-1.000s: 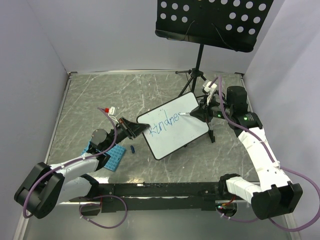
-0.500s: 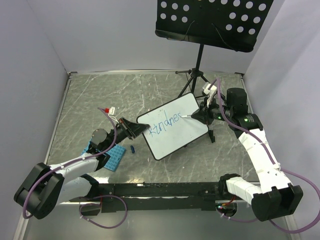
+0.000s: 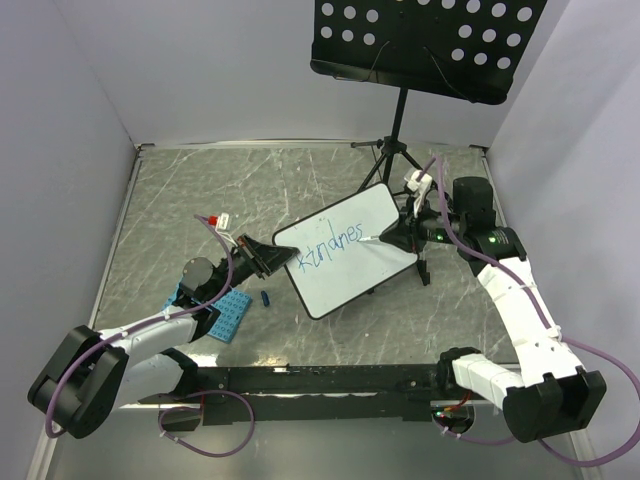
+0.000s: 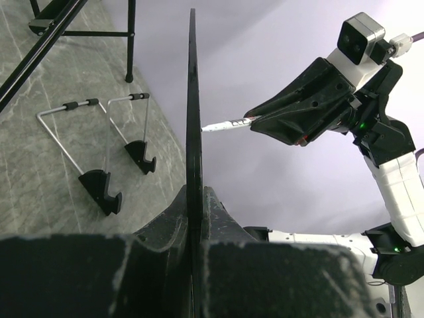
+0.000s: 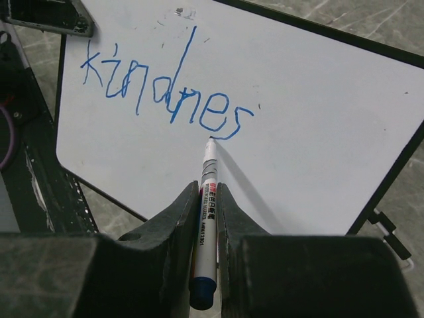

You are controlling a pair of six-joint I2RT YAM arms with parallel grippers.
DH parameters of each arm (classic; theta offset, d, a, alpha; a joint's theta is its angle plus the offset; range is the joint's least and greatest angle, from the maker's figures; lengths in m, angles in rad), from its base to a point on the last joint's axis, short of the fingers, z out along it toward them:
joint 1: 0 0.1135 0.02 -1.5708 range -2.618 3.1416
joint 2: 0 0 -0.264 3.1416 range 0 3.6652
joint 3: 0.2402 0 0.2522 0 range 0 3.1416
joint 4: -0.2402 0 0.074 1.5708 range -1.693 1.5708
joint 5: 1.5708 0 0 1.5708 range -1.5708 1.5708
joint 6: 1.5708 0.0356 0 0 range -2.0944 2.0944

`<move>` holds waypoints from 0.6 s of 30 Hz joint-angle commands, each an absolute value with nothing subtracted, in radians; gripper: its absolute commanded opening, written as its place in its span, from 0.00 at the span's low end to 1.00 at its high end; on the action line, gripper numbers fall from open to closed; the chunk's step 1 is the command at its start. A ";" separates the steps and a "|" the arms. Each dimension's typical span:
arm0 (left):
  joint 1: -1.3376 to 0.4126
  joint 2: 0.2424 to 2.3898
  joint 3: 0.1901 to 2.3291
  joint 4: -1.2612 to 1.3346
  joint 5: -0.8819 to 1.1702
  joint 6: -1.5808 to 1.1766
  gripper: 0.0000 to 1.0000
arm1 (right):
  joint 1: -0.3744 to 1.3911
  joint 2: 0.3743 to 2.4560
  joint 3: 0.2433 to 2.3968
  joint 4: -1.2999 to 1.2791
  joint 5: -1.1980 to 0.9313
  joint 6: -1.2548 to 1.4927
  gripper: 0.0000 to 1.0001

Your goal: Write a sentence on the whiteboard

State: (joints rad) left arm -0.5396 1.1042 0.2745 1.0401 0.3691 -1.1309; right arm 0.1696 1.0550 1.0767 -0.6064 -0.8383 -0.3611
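Observation:
The whiteboard is held tilted up over the table's middle. My left gripper is shut on its left edge; in the left wrist view the board shows edge-on between the jaws of that gripper. My right gripper is shut on a white marker with a blue end. The marker's tip touches the board at the end of the writing. The sentence is blue script reading "kindnes" on one line, and it also shows in the top view.
A black perforated music-stand tray stands at the back on a tripod. A blue studded plate and a small blue cap lie under my left arm. Wire stands with black feet sit behind the board.
My right gripper has moved the marker slightly down the board. The blue writing has grown by a letter, now ending in "s". The left gripper and board have not moved.

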 commanded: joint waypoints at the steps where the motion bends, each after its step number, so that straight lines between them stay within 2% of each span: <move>1: -0.537 1.077 0.296 1.227 0.371 -1.169 0.01 | 0.147 1.013 1.143 -0.571 -0.897 -0.333 0.00; 8: -0.534 1.071 0.287 1.232 0.377 -1.172 0.01 | 0.049 0.980 1.141 -0.512 -0.891 -0.285 0.00; 18: -0.529 1.054 0.290 1.223 0.391 -1.167 0.01 | 0.043 1.040 1.123 -0.463 -0.845 -0.268 0.00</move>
